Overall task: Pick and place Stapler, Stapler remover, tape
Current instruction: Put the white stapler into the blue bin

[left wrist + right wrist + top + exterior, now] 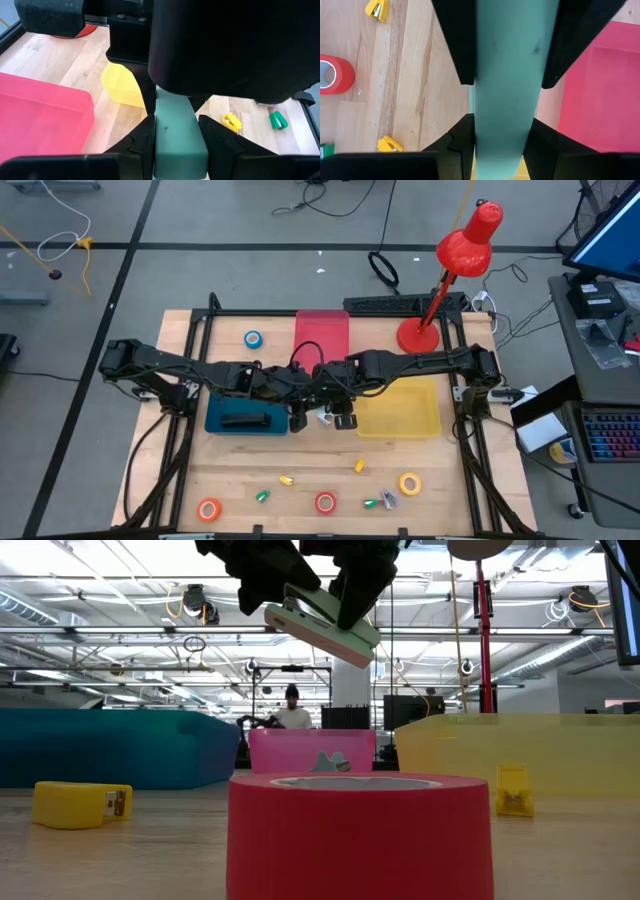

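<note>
Left gripper [177, 136] is seen pinching the pale green stapler [322, 625], its fingers [142, 142] pressed against the two long sides of the body. The right gripper [500, 140] is clamped on the same stapler in the same manner. The stapler is thus held by both arms at once. It is carried clear above the table, over the gap between the blue tray [214, 426] and the yellow tray [400, 412], in front of the pink tray [322, 335].

In the low view the long axis of the stapler is shown tilted, one end lower than the other. In the high view it is laid roughly along the line on which the two arms meet, and each gripper is set on the end nearer its own arm.

A handover is judged to be in hand. The blue tray lies just beside the left gripper, on that arm's side, and a dark object [245, 420] is already lying in it. That tray is therefore the more probable destination. Release by the right gripper would be required first, with the tilted body kept from swinging.

The tape rolls, blue [253, 339], orange [208, 509], red [325, 502] and yellow [409, 483], are left well apart on the table.
</note>
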Controlling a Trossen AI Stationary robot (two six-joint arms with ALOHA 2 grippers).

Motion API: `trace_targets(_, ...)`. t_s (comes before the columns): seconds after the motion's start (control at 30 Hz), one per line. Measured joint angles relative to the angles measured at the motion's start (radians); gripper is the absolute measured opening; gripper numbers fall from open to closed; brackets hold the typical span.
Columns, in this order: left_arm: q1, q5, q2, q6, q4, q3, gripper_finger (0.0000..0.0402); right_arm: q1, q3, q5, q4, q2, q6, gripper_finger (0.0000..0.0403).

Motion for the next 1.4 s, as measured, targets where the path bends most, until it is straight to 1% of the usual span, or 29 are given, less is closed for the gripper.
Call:
trace_targets(0.2,-0.001,-0.021,-0.001,-0.022,-0.009,0.0,0.0124,0.0,0.0,0.0,0.013,0.0,-0.007,0.012)
trace_targets(0.37,0.0,-0.025,-0.001,-0.041,-0.03,0.001,0.0124,0.0,0.001,0.006,0.032,-0.001,0.023,0.0177)
trace_targets(0.43,0.0,-0.024,0.0,-0.042,-0.038,0.001,0.0124,0.0,0.001,0.005,0.024,-0.002,0.025,0.0191)
trace_targets(0.57,0.0,-0.025,-0.001,-0.046,-0.078,0.001,0.0124,0.0,0.001,0.006,0.02,-0.002,0.027,0.0199)
trace_targets(0.7,0.0,-0.034,-0.029,-0.047,-0.105,0.001,0.0124,-0.001,0.001,0.009,0.011,-0.002,0.028,0.0201)
trace_targets(0.83,0.0,-0.092,-0.084,-0.049,-0.192,0.0,0.0124,-0.009,0.001,0.012,-0.012,-0.002,0.031,0.0202)
trace_targets(0.97,-0.013,-0.162,-0.148,-0.104,-0.37,0.0,0.0124,-0.018,0.001,0.012,-0.034,-0.01,0.05,0.0202)
trace_targets(1.07,-0.032,-0.208,-0.187,-0.137,-0.551,-0.001,0.0124,-0.022,0.001,0.012,-0.039,-0.01,0.054,0.0203)
trace_targets(1.1,-0.036,-0.22,-0.195,-0.142,-0.58,-0.002,0.0124,-0.022,0.001,0.013,-0.039,-0.01,0.058,0.0203)
trace_targets(1.23,-0.053,-0.235,-0.213,-0.166,-0.724,-0.001,0.0124,-0.022,0.001,0.009,-0.041,-0.01,0.058,0.0203)
trace_targets(1.4,-0.075,-0.231,-0.221,-0.18,-0.795,-0.012,0.0124,-0.022,0.0,0.009,-0.034,-0.01,0.088,0.0203)
